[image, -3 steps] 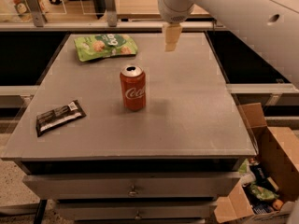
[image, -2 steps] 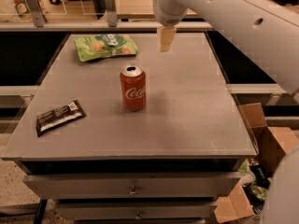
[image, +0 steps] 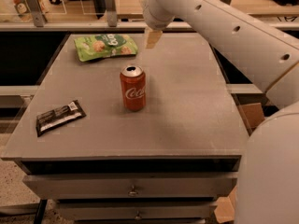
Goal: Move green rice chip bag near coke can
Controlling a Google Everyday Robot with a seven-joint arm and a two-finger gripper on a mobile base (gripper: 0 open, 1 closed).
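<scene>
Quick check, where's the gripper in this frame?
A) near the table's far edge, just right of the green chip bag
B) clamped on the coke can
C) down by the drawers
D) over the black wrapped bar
A: the gripper hangs at the far side of the table, just right of the green rice chip bag and apart from it, well behind the coke can.

A grey table (image: pixel 196 115) is standing over drawers (image: pixel 133 185) — cardboard (image: pixel 252 115) lying at right. The gripper (image: pixel 153 38) is hovering above its far edge.

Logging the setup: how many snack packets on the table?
2: green rice chip bag far left, black wrapped bar front left. None seem hidden. End effector hovers right of the bag.
</scene>
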